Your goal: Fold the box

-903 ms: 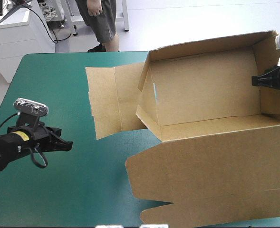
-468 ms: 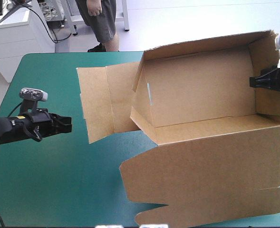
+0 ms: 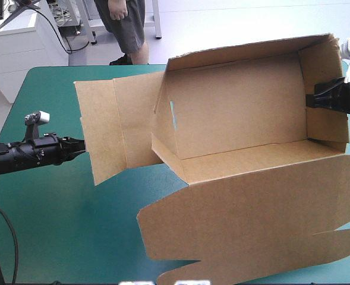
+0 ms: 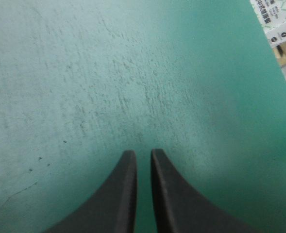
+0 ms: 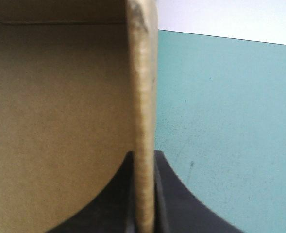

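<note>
Box (image 3: pixel 240 119) slides leftward across the bench (image 3: pixel 56 225).
Right claw (image 3: pixel 309 100) clamps its end wall; left claw (image 3: pixel 81 142) nearly together, empty.

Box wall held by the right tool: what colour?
Plain brown; the box shows best in the high view.

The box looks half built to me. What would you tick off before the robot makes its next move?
1. Grip: the right gripper is clamped on the box at its right end wall: ok.
2. Free arm: the left gripper is empty, fingers together over the teal-green cover: ok.
3. Contact: whether the left gripper touches the left flap: cannot tell; its tips sit right at the flap's edge.
4. Tuck: the left flap is spread outward, not tucked in: not ok.
5. Clearance: the lid lies flat, clear of both arms: ok.
</note>
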{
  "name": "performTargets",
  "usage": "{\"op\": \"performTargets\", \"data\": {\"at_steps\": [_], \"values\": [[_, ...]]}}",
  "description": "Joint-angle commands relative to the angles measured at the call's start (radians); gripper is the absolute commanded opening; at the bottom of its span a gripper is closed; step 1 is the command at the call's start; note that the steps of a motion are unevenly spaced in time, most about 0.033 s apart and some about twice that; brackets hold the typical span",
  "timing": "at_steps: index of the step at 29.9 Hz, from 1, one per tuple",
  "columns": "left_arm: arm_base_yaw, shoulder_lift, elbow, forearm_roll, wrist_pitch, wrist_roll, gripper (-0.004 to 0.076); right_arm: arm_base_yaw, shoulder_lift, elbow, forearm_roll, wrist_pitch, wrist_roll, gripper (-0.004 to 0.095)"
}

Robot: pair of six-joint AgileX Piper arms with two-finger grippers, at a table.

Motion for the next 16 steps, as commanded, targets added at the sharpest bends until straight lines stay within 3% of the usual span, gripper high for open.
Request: {"op": "performTargets", "data": {"at_steps": [1,3,5,7,16], "values": [[0.0,0.042,-0.013,-0.196,0.103,0.09,0.0225,-0.004,-0.026,-0.021,0.06,0.004,0.002,-0.0019],[-0.005,0.077,-0.013,-0.258,0.171,0.147,0.0337,-0.002,-0.026,-0.021,0.072,0.004,0.0,-0.0019],[-0.017,0.089,-0.013,-0.273,0.165,0.157,0.0455,-0.002,-0.026,-0.019,0.081,0.004,-0.003,-0.0019],[-0.04,0.096,-0.013,-0.271,0.163,0.173,0.0518,-0.002,-0.026,-0.019,0.091,0.004,-0.008,-0.0019],[-0.148,0.096,-0.013,-0.316,0.171,0.19,0.0531,0.0,-0.024,0.002,0.114,0.004,-0.012,-0.0019]]}}
